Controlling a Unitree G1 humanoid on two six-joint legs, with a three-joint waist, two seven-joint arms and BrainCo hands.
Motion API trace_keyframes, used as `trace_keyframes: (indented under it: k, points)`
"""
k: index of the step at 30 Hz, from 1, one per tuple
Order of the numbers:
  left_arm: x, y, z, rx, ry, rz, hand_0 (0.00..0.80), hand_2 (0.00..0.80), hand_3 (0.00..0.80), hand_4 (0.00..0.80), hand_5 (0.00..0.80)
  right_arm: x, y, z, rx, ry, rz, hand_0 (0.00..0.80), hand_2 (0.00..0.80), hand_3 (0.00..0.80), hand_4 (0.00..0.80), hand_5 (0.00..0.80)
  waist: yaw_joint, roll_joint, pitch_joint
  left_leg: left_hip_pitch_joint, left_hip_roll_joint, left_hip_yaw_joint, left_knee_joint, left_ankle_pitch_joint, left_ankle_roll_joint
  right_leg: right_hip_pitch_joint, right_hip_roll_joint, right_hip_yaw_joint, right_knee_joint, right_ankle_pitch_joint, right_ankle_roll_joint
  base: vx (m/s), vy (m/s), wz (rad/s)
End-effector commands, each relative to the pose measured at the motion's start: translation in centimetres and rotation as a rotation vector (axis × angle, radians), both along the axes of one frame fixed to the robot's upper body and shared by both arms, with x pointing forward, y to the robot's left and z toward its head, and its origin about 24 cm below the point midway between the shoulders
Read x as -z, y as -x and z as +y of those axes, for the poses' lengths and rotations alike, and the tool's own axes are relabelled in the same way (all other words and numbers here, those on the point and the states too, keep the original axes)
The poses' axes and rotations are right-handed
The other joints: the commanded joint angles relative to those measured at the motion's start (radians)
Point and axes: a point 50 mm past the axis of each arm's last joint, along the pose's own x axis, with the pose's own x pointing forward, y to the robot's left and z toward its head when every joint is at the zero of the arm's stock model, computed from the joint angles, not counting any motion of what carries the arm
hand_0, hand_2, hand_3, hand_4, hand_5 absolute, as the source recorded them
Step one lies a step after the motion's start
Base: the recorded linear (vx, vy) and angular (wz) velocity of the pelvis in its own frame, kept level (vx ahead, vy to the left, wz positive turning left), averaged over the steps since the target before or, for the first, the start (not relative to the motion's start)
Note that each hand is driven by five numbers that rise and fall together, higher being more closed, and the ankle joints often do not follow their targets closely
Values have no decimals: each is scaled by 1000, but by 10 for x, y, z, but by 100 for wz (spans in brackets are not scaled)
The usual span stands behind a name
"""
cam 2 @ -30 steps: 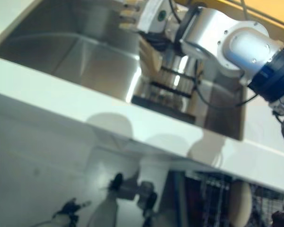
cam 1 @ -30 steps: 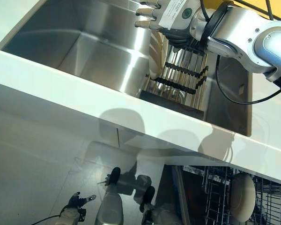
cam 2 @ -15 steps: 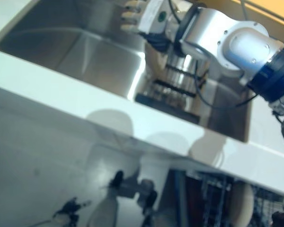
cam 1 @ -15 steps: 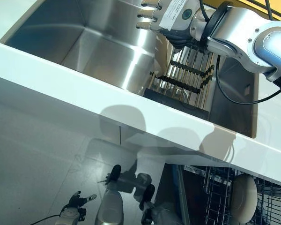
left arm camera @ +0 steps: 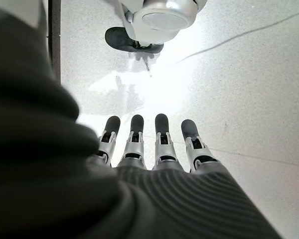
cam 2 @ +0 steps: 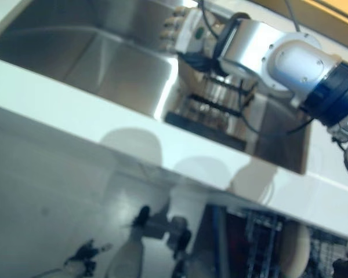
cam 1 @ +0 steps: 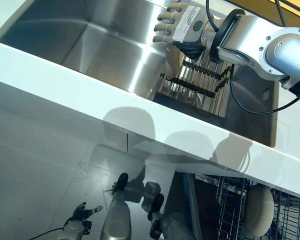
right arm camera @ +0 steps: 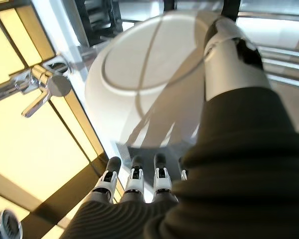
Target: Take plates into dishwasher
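Right hand [right arm camera: 229, 55], fingers straight, thumb against a round white plate [right arm camera: 149, 84] standing in the black dish rack [cam 1: 197, 80]; left hand [left arm camera: 154, 144] spread above the floor.

Right robot hand [cam 1: 177, 22] extended, fingers straight; left robot hand [left arm camera: 154, 149] hanging, fingers relaxed.

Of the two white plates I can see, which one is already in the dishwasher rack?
The white round plate in the wire dishwasher rack below the counter. The other white plate still stands in the sink's drying rack by the right robot hand.

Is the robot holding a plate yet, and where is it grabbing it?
Not yet. The right hand reaches over the white plate in the rack, fingers straight. The left hand holds nothing.
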Motion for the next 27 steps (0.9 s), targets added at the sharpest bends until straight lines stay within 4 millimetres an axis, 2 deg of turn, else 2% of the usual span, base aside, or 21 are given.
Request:
trace_keyframes:
  k: [1,13,14,16,17,18,27]
  points:
    - [-7,-3,11,-55,-5,-45,0,0,0,0,0,-28,5,-3,50,48,-95,0,0,0,0,0,17,-37,25,24,17,66,-5,-65,6,-24,-74,15,-1,73,100,0,0,0]
    - [-8,-5,10,-91,21,-72,0,0,0,0,0,-21,-5,-11,153,87,-86,0,0,0,0,0,24,-33,61,2,21,74,-5,-55,5,-46,-72,15,-1,86,103,-3,2,0]
    - [-8,-6,11,-93,22,-73,0,0,0,0,0,-22,-6,-10,159,86,-86,56,56,56,56,56,24,-33,63,-2,21,74,-5,-54,5,-49,-72,14,-1,87,103,0,0,0]
    - [-8,-5,11,-97,26,-75,0,0,0,0,0,-23,-8,-12,172,79,-92,348,348,348,348,348,26,-32,67,-6,21,73,-5,-51,4,-53,-72,14,-1,90,104,0,0,0]
    - [-8,-5,10,-99,28,-78,0,0,0,0,0,-23,-9,-13,186,76,-95,753,753,753,753,753,27,-31,69,-8,20,73,-5,-49,4,-55,-72,13,-1,91,104,0,0,0]
    - [-8,-6,10,-100,29,-80,0,0,0,0,0,-24,-10,-13,196,80,-96,800,800,800,800,800,28,-30,71,-10,20,72,-5,-48,3,-56,-72,12,-1,91,104,-30,15,0]
    - [-9,-6,9,-79,29,-86,0,0,0,0,0,-22,-20,-26,298,98,-81,800,800,800,800,800,42,-20,71,-20,14,64,-5,-41,2,-60,-78,-1,-1,93,105,-12,5,0]
